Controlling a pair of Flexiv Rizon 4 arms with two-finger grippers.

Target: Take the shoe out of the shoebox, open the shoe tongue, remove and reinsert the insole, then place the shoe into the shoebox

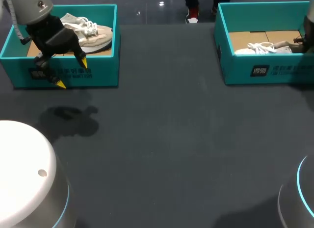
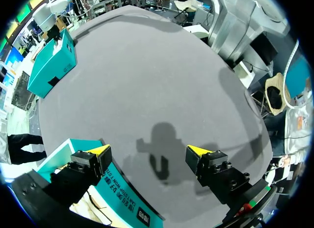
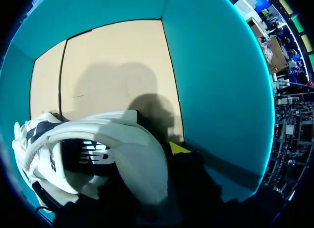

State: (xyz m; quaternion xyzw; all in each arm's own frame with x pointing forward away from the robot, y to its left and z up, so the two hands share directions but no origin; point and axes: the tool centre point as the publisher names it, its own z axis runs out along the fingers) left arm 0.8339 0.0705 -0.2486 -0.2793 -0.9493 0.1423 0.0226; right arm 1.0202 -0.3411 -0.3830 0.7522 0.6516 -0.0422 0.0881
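Observation:
A white shoe (image 1: 262, 49) lies in the teal shoebox (image 1: 265, 71) at the table's far right. My right gripper (image 1: 298, 42) reaches into that box from the right edge. In the right wrist view the gripper (image 3: 159, 166) is shut on the white shoe (image 3: 122, 149) at its heel collar. One yellow fingertip (image 3: 179, 148) shows outside the heel, and the other is hidden. A second teal shoebox (image 1: 98, 73) at the far left holds a beige shoe (image 1: 93, 34). My left gripper (image 1: 72, 73) hangs open over that box's front wall (image 2: 122, 188), holding nothing.
The right box's cardboard floor (image 3: 117, 66) is bare ahead of the shoe, with a teal wall (image 3: 216, 90) close beside the gripper. Dark grey tabletop (image 1: 162, 139) stretches between the two boxes. The right box (image 2: 51, 66) shows far across the table in the left wrist view.

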